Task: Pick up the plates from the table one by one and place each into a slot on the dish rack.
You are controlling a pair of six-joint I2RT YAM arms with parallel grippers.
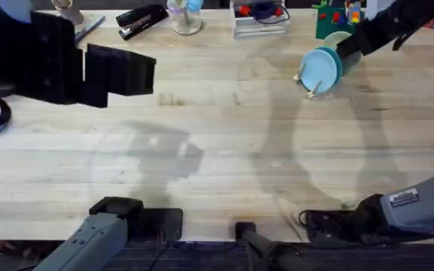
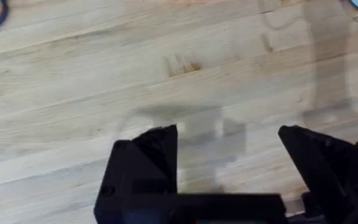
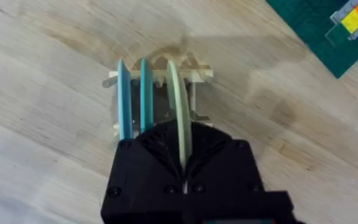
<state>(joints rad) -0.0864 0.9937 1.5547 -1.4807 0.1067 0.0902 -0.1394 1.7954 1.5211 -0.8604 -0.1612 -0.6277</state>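
Beyond the dish rack (image 3: 157,99) – a green mat (image 3: 328,31), a stapler (image 1: 142,19).

Pale, grainy planks make up the table (image 1: 217,143). On the light-wood dish rack (image 3: 194,73) stand light-blue (image 3: 123,99), teal (image 3: 146,96) and cream (image 3: 178,109) plates.

No text, brand, number or sign is reading clearly anywhere. A small white label (image 1: 403,199) is sitting on the right arm's grey link, well back from its claw, but its print is showing too small to make out. Nothing else on the bench (image 1: 224,143) is carrying any legible writing.
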